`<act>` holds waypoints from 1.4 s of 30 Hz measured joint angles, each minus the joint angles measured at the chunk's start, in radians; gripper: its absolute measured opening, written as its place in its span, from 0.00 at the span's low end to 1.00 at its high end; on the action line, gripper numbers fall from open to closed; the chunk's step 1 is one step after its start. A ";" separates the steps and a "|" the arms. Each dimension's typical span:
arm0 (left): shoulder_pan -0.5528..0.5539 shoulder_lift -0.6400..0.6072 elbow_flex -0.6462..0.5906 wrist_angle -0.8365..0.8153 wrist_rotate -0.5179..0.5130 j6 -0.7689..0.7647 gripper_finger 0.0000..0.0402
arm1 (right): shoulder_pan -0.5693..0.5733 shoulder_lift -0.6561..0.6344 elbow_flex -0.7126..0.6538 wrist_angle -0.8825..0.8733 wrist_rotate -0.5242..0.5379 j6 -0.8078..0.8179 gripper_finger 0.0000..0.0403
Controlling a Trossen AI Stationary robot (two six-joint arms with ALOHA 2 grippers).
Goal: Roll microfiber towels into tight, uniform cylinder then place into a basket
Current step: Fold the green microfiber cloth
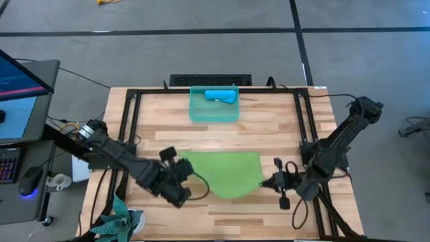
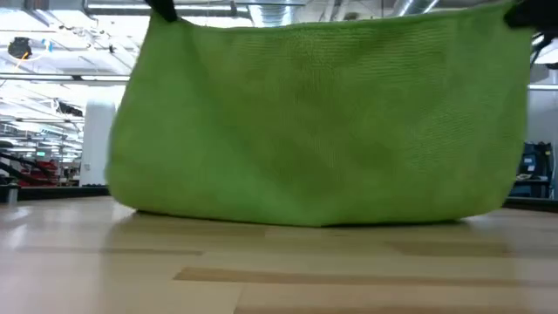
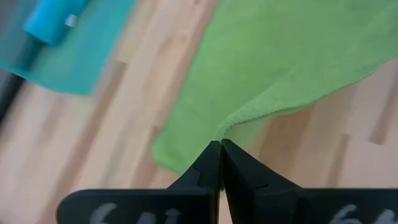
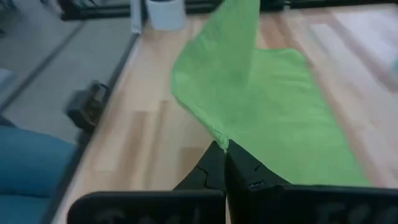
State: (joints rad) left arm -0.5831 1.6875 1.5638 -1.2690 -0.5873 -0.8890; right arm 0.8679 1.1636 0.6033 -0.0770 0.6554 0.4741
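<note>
Wooden tabletop nearest you carries the green towel (image 1: 228, 173), lifted by its near corners; your left gripper (image 1: 180, 169) and right gripper (image 1: 269, 180) are each pinched on one. You're spreading it, by my reading; next, lay it flat and roll, then carry it to the far basket (image 1: 213, 111), where the blue roll (image 1: 222, 96) lies.

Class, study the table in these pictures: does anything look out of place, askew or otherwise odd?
Nothing stands out. The green towel hangs between the left gripper and right gripper, both pinching its corners; the blue towel lies rolled in the basket.
</note>
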 joint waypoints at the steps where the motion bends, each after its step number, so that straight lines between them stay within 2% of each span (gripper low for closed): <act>1: -0.016 0.000 -0.014 0.016 0.001 -0.024 0.00 | 0.012 0.018 0.000 0.029 0.000 0.012 0.03; 8: -0.102 -0.001 -0.161 0.177 0.066 -0.121 0.00 | 0.077 0.151 0.001 0.057 -0.003 0.192 0.03; 15: -0.122 -0.001 -0.308 0.349 0.073 -0.172 0.00 | 0.103 0.282 0.001 0.062 -0.002 0.260 0.02; 21: -0.112 0.000 -0.345 0.331 0.049 -0.195 0.00 | 0.034 0.285 0.001 0.012 0.032 0.260 0.03; 25: -0.094 0.000 -0.344 0.318 -0.035 -0.186 0.00 | -0.036 0.243 0.001 -0.080 0.063 0.279 0.02; 28: -0.073 0.000 -0.344 0.312 -0.074 -0.185 0.00 | -0.094 0.228 0.001 -0.128 0.063 0.296 0.02; 34: -0.015 -0.001 -0.372 0.315 -0.089 -0.184 0.00 | -0.203 0.243 0.001 -0.177 0.046 0.323 0.02; 42: 0.017 -0.001 -0.421 0.317 -0.110 -0.182 0.00 | -0.229 0.300 0.000 -0.293 0.033 0.452 0.02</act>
State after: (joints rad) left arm -0.5659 1.6867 1.1424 -0.9515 -0.6974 -1.0714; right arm 0.6388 1.4637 0.6038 -0.3702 0.6888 0.9264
